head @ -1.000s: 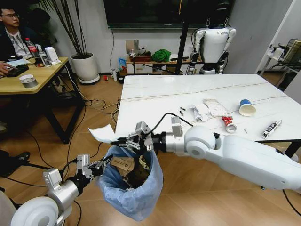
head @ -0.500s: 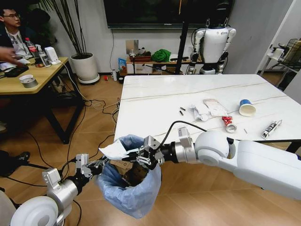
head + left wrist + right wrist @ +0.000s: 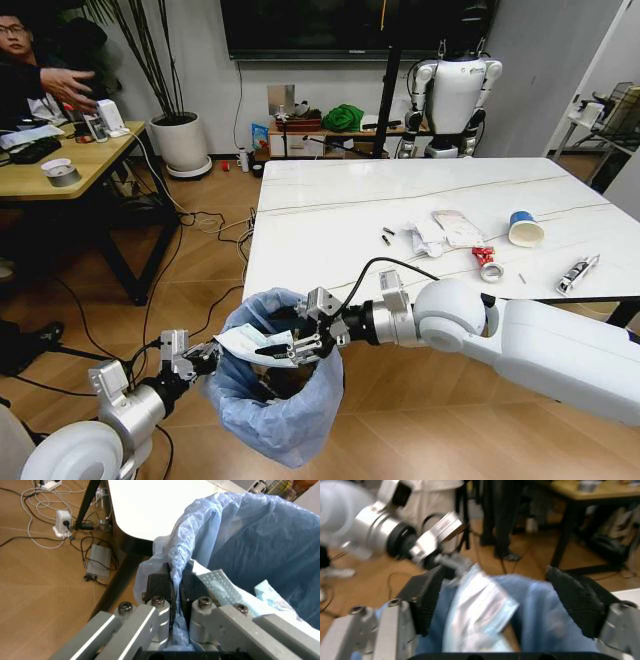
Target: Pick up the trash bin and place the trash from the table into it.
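Note:
The trash bin (image 3: 285, 420), lined with a crinkled light-blue bag (image 3: 250, 543), hangs off the floor by the near left corner of the table (image 3: 330, 215). My left gripper (image 3: 205, 355) is shut on its rim, the bag pinched between the fingers (image 3: 159, 588). Over the bin's mouth my right gripper (image 3: 300, 338) stands open, its fingers (image 3: 575, 600) wide apart. A white wrapper (image 3: 250, 345) lies loose between them (image 3: 475, 611), at the bag's opening. More trash sits on the table: white wrappers (image 3: 440, 232), a blue-white cup (image 3: 524, 229), a tape roll (image 3: 491, 271) and a silver tube (image 3: 577, 274).
A wooden desk (image 3: 70, 165) with a person behind it stands at the left. Cables (image 3: 215, 225) trail over the floor beside the table. A white robot (image 3: 455, 95) and a potted plant (image 3: 180, 140) stand by the back wall.
My right gripper carried the white wrapper from the table's edge down over the bin's mouth and opened. The wrapper has sunk lower into the opening. The left gripper kept its hold.

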Controlling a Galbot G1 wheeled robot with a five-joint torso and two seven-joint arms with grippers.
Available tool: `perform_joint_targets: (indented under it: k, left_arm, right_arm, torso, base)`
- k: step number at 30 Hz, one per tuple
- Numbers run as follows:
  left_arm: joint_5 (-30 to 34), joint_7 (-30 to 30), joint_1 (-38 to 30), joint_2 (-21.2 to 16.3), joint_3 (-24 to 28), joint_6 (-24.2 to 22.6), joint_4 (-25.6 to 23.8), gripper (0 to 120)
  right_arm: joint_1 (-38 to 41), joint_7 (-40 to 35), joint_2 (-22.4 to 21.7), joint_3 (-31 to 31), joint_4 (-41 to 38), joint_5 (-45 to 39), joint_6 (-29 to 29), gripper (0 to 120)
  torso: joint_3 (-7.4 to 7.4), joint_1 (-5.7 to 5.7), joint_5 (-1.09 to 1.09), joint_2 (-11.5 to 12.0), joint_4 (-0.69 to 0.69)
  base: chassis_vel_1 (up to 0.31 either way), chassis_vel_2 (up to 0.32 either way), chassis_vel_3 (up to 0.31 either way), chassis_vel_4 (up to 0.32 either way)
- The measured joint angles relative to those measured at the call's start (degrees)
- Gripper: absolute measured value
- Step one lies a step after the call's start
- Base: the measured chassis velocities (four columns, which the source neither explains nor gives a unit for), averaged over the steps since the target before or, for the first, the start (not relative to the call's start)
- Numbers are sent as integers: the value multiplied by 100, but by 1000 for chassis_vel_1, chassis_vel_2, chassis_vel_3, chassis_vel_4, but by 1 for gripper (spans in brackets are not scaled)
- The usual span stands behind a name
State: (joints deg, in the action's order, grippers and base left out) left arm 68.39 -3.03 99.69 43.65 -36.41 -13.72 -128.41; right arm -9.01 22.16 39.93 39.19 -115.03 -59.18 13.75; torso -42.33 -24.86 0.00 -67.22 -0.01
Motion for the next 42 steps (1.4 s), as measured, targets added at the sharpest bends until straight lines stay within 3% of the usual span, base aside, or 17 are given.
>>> perform_joint_targets:
  k: [5, 13, 19, 25, 35, 42]
  left_arm:
    - [-46, 0, 30, 22, 1, -1, -12, 0]
    - [-81, 10, 34, 56, 30, -1, -36, 0]
    - [-93, 18, 63, 63, 0, -1, -69, 0]
    - [-86, 23, 51, 40, -2, -1, -72, 0]
    - [-66, 24, -9, 2, 62, 0, -13, 0]
    - [-69, 23, 16, 12, 52, 1, -4, 0]
  right_arm:
    - [18, -755, 257, -764, 449, -530, 21, 97]
    - [38, -1856, 672, -1409, 1138, -677, 273, 100]
    - [59, -2981, 1035, -2050, 2536, -533, 851, 100]
    - [-143, -3015, 930, -2382, 3330, -310, 1095, 100]
    - [-790, -2554, 550, -2695, 3554, -274, 1368, 100]
    - [-822, -2377, 704, -2669, 3906, -137, 1405, 100]
  torso:
    - [0, 0, 0, 0, 1]
    - [0, -1, 1, 0, 1]
    - [-1, -1, 2, 0, 2]
    - [-1, -1, 1, 0, 0]
    - [0, 0, 1, 0, -1]
    - [0, 0, 1, 0, 1]
  base:
    - [0, 0, 0, 0]
    - [0, 0, 0, 0]
    - [0, 0, 0, 0]
    - [0, 0, 0, 0]
    - [0, 0, 0, 0]
    - [0, 0, 0, 0]
